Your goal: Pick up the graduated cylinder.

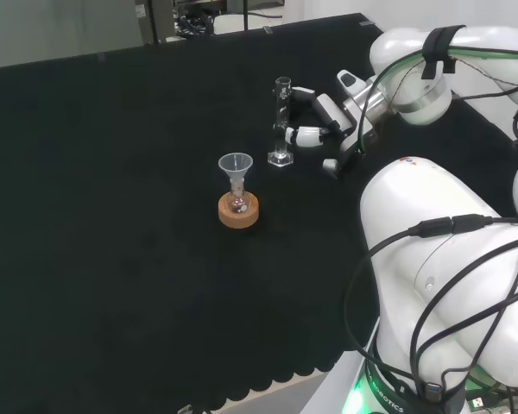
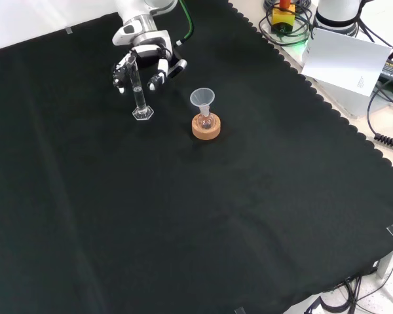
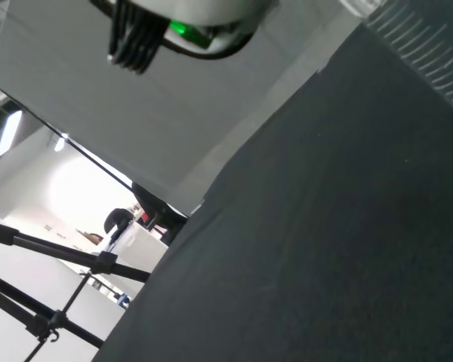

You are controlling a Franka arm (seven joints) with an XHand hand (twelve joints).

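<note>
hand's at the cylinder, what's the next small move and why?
Probably close the fingers round the graduated cylinder. It stands upright on the cloth, and in the front view the hand sits right behind it with fingers on both sides, apparently not yet clamped. Then lift straight up, clear of the funnel.

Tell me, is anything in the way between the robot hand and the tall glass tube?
Nothing visible is. The robot hand is already right at the graduated cylinder, its fingers on both sides of the tube. The funnel, in a flask on a cork ring, stands off to the side.
</note>
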